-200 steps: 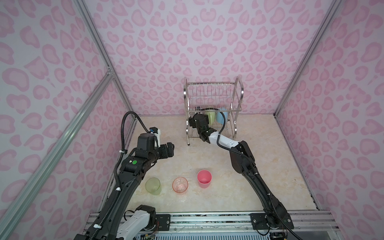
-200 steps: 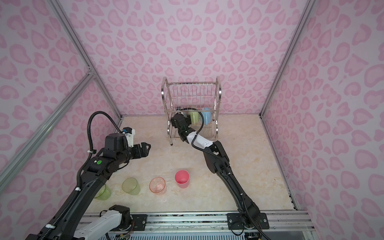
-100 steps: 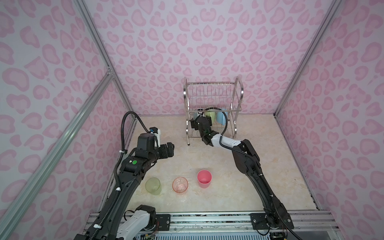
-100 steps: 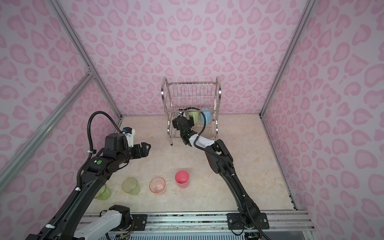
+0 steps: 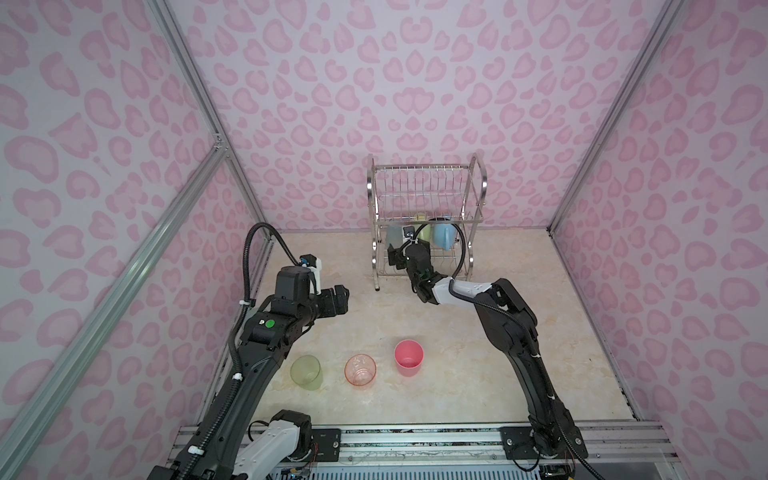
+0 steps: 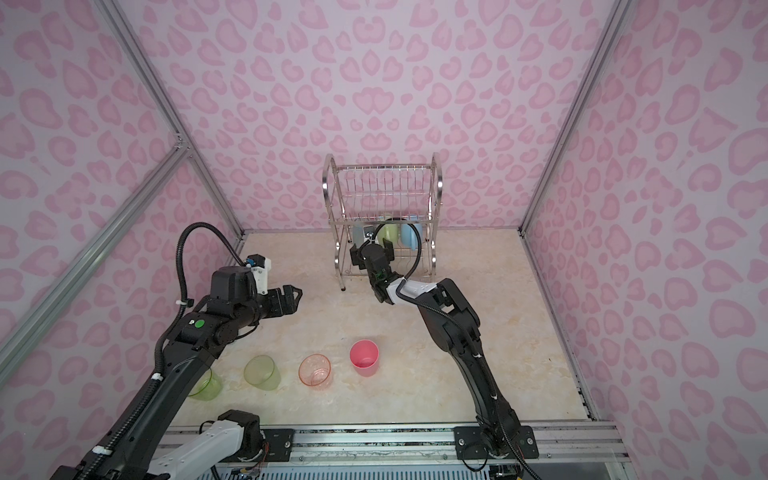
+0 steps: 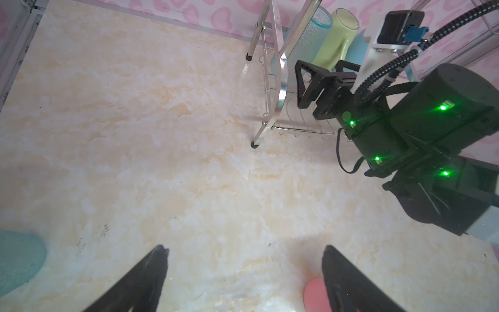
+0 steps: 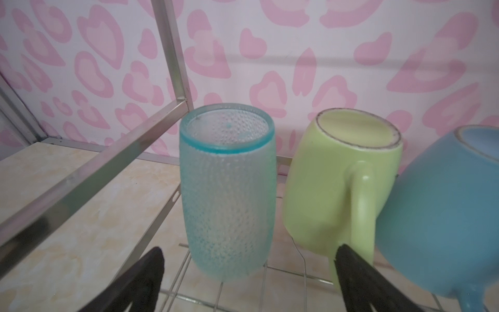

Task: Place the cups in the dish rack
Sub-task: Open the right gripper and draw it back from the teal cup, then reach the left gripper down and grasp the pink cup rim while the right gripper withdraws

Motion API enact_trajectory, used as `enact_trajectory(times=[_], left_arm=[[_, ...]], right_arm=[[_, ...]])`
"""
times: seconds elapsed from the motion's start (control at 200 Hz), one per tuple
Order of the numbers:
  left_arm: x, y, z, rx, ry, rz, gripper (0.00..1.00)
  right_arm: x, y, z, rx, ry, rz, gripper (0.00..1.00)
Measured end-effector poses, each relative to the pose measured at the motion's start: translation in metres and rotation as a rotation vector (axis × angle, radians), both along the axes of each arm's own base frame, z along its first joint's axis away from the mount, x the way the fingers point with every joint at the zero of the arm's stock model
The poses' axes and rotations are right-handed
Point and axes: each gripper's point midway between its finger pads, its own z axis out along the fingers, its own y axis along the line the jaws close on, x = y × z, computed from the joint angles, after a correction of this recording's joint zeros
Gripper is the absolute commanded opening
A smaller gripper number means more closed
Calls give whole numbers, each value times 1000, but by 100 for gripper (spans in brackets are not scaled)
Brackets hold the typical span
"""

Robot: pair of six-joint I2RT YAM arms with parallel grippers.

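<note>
- The dish rack (image 5: 482,183) stands at the back of the table (image 5: 465,386), in the upper middle of both top views. I can make out no cup on its upper tier.
- Three cups are loaded on the lower tier, all bottom up. The pale blue tumbler (image 8: 226,194) is at the centre of the right wrist view and the green mug (image 8: 324,189) is just beside it to the right. The blue mug (image 8: 437,216) is at the right edge, close against the green mug's handle.
- The right gripper (image 8: 251,251) is at the rack's front. Its fingers are spread wide on either side of the pale blue tumbler's lower end, apart from it, and it holds nothing.
- Three cups are left on the table, upright in a row across the lower middle of both top views: the pink tumbler (image 5: 408,358), the orange-pink tumbler (image 5: 360,369) and a yellow-green tumbler (image 5: 306,372).
- A second yellow-green tumbler (image 6: 203,384) shows at the lower left of a top view, half hidden behind the left arm.
- A teal shape (image 7: 19,259) at the lower left edge of the left wrist view may be another cup, but it is too blurred to tell.
- The left gripper (image 7: 244,248) hovers over bare table to the left of the rack, fingers spread and empty.
- By my judgement the task is under half done, with at least four cups to load.
</note>
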Motion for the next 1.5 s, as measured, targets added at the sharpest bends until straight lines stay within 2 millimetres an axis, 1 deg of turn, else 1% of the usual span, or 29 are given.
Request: enact_trajectory(times=[0.21, 0.36, 0.605, 0.725, 0.885, 1.005, 1.1, 1.26, 1.405, 1.5], left_arm=[[1, 0, -3, 3, 11, 0, 91], [2, 0, -5, 4, 17, 1, 90], [5, 0, -13, 10, 45, 7, 89], [7, -1, -19, 11, 63, 3, 86], [8, -9, -28, 1, 98, -24, 81], [5, -25, -35, 0, 123, -77, 79], [1, -44, -42, 13, 141, -147, 77], [-9, -74, -58, 55, 181, -260, 77], [-19, -97, -76, 116, 227, -349, 76], [-28, -113, -83, 167, 242, -411, 76]], right_arm=[[-27, -7, 11, 16, -13, 35, 94], [-50, -11, 4, -8, 11, 59, 91], [-93, -18, 6, -42, 32, 115, 89], [-110, -27, 6, -55, 52, 136, 86], [-133, -46, 2, -30, 111, 122, 83], [-147, -59, -4, 9, 179, 96, 82], [-154, -62, -5, 40, 226, 85, 82], [-164, -73, -17, 53, 334, 48, 79], [-171, -91, -27, 56, 408, -2, 78], [-177, -107, -41, 65, 466, -32, 75]])
